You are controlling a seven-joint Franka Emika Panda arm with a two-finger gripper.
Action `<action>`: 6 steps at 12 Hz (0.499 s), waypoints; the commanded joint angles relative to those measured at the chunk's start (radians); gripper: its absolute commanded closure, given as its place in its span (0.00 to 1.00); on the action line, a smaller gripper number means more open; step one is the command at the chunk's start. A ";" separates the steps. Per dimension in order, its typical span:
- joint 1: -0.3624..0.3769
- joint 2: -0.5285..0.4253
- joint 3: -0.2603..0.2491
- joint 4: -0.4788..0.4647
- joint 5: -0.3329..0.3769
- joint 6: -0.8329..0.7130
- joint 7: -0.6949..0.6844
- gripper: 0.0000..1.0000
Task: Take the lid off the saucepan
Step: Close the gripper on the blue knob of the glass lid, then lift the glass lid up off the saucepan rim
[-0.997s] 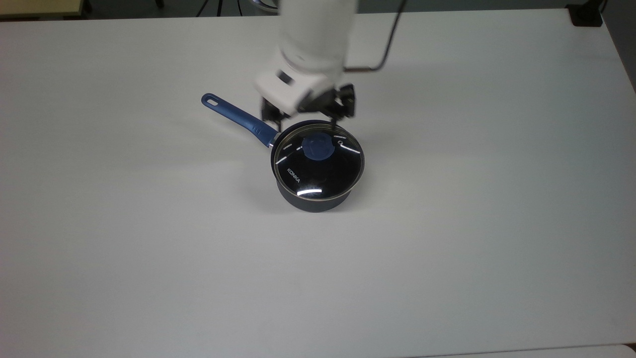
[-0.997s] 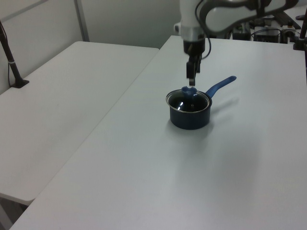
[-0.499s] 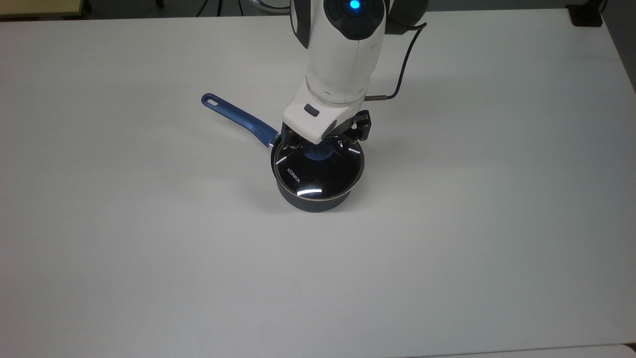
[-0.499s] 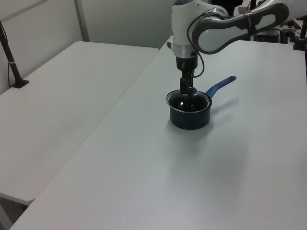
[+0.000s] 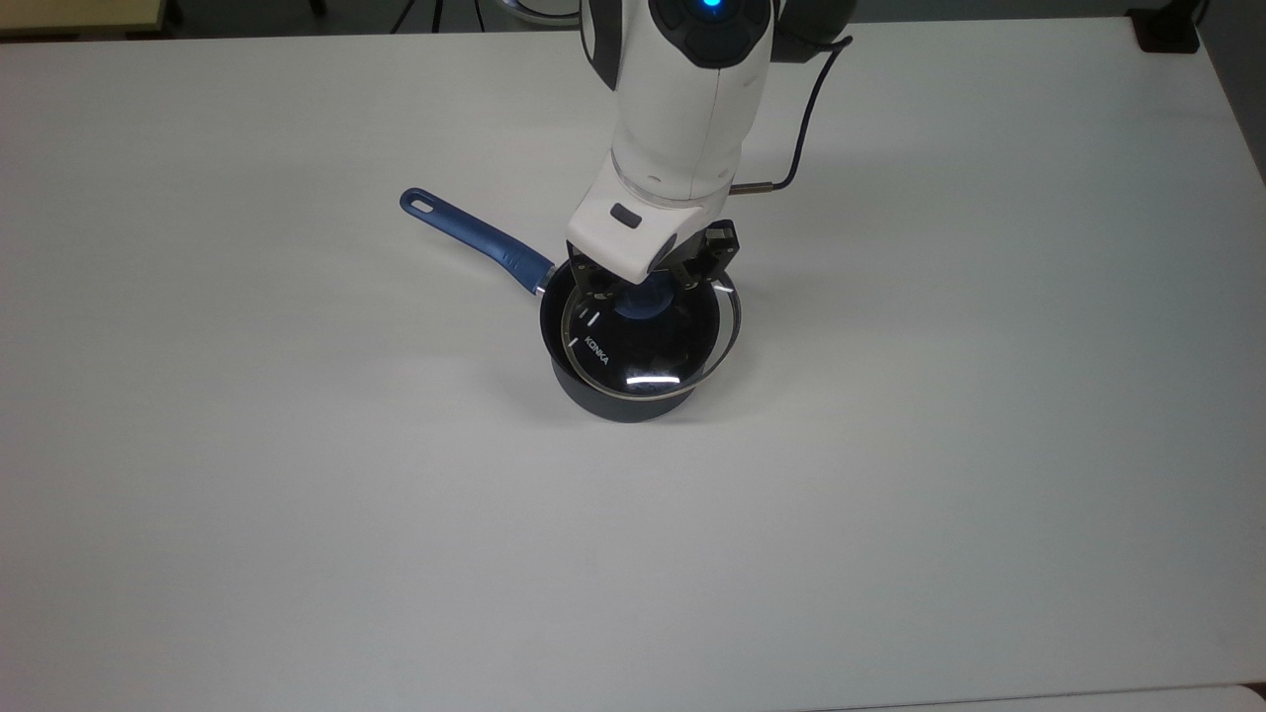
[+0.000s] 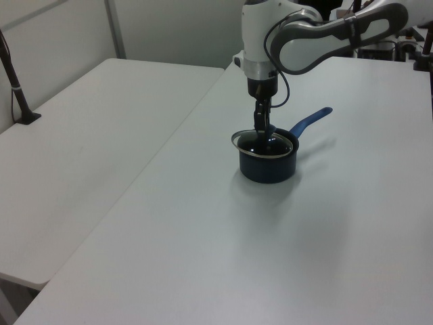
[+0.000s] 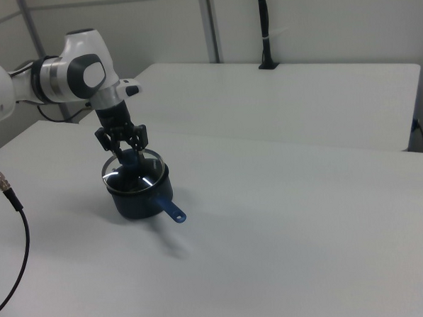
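The lid point(image 5: 651, 341) has risen off the one saucepan point(image 5: 613, 396), shifted toward the top view's right, its knob clamped in the gripper point(image 5: 648, 293) at frame centre.

A bare white table point(image 5: 297, 514) spreads out below the fingers point(image 5: 714, 247) on every side, and in the top view a small black block point(image 5: 1167, 30) sits at its far corner, well away from the fingers towards the top view's upper right. In the left view a second white table point(image 6: 88, 135) stands well to the left view's left of the fingers, with a dark post point(image 6: 15, 88) clamped at its edge. In the right view a loose black cable point(image 7: 20, 232) hangs well apart from the fingers, towards the right view's lower left.
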 commanded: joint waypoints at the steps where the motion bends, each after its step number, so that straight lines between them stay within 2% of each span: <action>1: 0.003 -0.061 -0.017 0.017 0.006 -0.090 -0.044 0.62; 2: -0.001 -0.085 -0.019 0.019 0.003 -0.139 -0.083 0.62; 3: -0.026 -0.155 -0.016 -0.013 0.001 -0.165 -0.138 0.62; 5: -0.050 -0.301 -0.016 -0.148 -0.006 -0.220 -0.253 0.62; 6: -0.061 -0.367 -0.012 -0.235 -0.034 -0.219 -0.287 0.62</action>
